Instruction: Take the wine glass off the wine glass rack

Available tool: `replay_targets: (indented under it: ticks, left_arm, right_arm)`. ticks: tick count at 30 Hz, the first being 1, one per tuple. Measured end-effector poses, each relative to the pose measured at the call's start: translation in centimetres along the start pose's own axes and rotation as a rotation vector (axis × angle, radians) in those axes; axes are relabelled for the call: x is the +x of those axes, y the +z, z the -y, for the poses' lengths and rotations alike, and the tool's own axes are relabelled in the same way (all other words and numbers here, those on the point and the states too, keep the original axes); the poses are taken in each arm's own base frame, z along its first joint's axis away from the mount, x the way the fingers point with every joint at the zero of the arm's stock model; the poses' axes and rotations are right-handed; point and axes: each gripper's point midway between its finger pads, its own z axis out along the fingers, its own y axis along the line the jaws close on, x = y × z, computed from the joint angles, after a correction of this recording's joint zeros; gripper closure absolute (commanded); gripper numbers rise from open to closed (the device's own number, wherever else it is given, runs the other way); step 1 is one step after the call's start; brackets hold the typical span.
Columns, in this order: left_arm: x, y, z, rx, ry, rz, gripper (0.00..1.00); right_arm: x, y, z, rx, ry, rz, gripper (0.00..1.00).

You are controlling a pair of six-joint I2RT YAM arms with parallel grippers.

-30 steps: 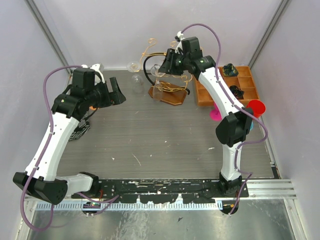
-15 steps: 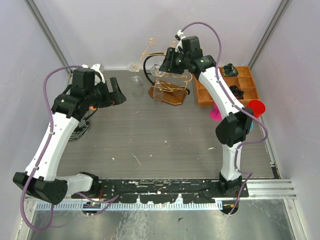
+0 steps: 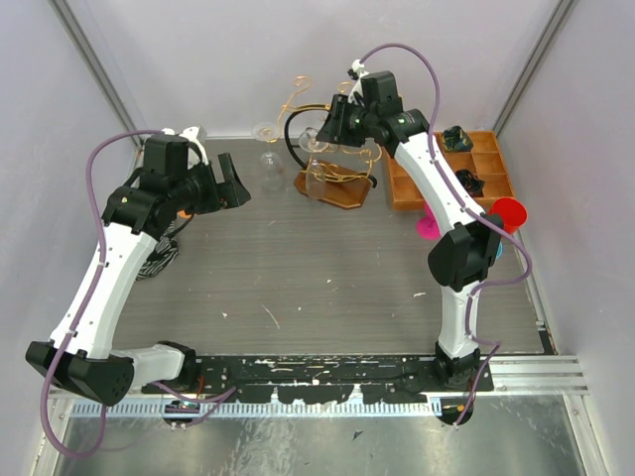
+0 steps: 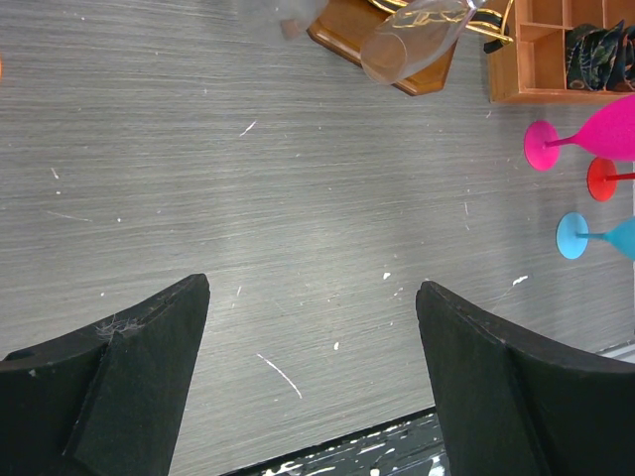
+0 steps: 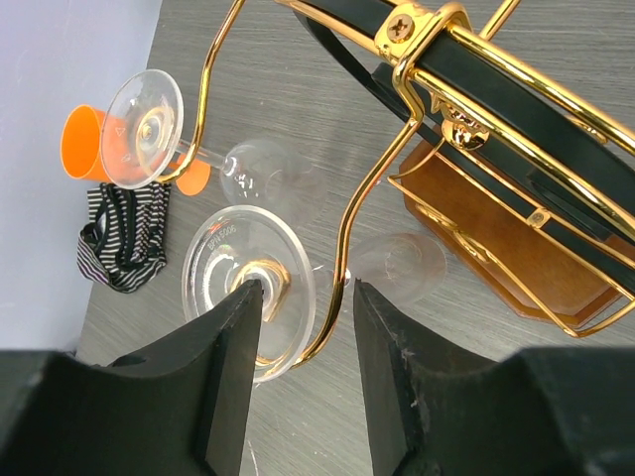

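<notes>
The wine glass rack [image 3: 342,191], gold curly wire on a brown wooden base, stands at the back middle of the table. A clear wine glass [image 3: 317,178] hangs from one of its scrolled arms [image 5: 367,188], with its round foot [image 5: 213,263] facing my right wrist camera. My right gripper [image 5: 308,290] is partly open. Its fingers straddle that wire arm and the right half of the foot, and I see no pad pressing on the glass. A second wine glass [image 5: 142,114] hangs further left. My left gripper [image 4: 313,288] hovers wide open over bare table, empty, left of the rack.
An orange compartmented tray [image 3: 451,169] sits right of the rack, with pink [image 3: 427,226], red [image 3: 508,211] and blue plastic glasses in front of it. A striped cloth [image 5: 119,238] and an orange cup [image 5: 79,139] lie at the left wall.
Almost nothing: my right gripper has shifted a touch at the rack arm, and the left arm has stayed still.
</notes>
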Motion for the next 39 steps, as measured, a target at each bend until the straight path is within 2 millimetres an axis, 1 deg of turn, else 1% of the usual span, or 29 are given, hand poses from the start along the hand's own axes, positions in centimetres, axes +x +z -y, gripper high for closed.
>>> replay_targets:
  ticks: [5, 12, 15, 20, 21, 26, 28, 35, 39]
  left_arm:
    - [0.0, 0.0, 0.0, 0.002, 0.000, -0.001, 0.07]
    - [0.1, 0.1, 0.0, 0.001, 0.000, -0.004, 0.07]
    - [0.1, 0.1, 0.0, 0.001, -0.001, -0.004, 0.07]
    - [0.1, 0.1, 0.0, 0.001, 0.000, -0.004, 0.07]
    - [0.1, 0.1, 0.0, 0.001, 0.000, -0.004, 0.07]
    - [0.1, 0.1, 0.0, 0.002, -0.001, -0.005, 0.07]
    - [0.2, 0.1, 0.0, 0.002, -0.001, -0.005, 0.07]
    - [0.3, 0.1, 0.0, 0.002, -0.001, -0.009, 0.07]
    - [0.3, 0.1, 0.0, 0.002, -0.001, -0.009, 0.07]
  right_arm:
    - [0.0, 0.0, 0.0, -0.001, -0.001, 0.000, 0.56]
    - [0.1, 0.0, -0.1, -0.008, -0.004, -0.003, 0.57]
    - [0.1, 0.0, -0.1, -0.008, -0.006, -0.003, 0.61]
    - [0.0, 0.0, -0.1, -0.008, -0.013, -0.004, 0.61]
    - [0.0, 0.0, -0.1, -0.008, -0.015, -0.003, 0.63]
    - [-0.1, -0.1, 0.1, -0.006, -0.021, -0.001, 0.79]
    - [-0.2, -0.2, 0.2, -0.007, -0.020, 0.002, 0.82]
    - [-0.5, -0.5, -0.7, -0.049, -0.023, 0.004, 0.86]
    - [-0.6, -0.6, -0.9, -0.057, -0.022, 0.006, 0.88]
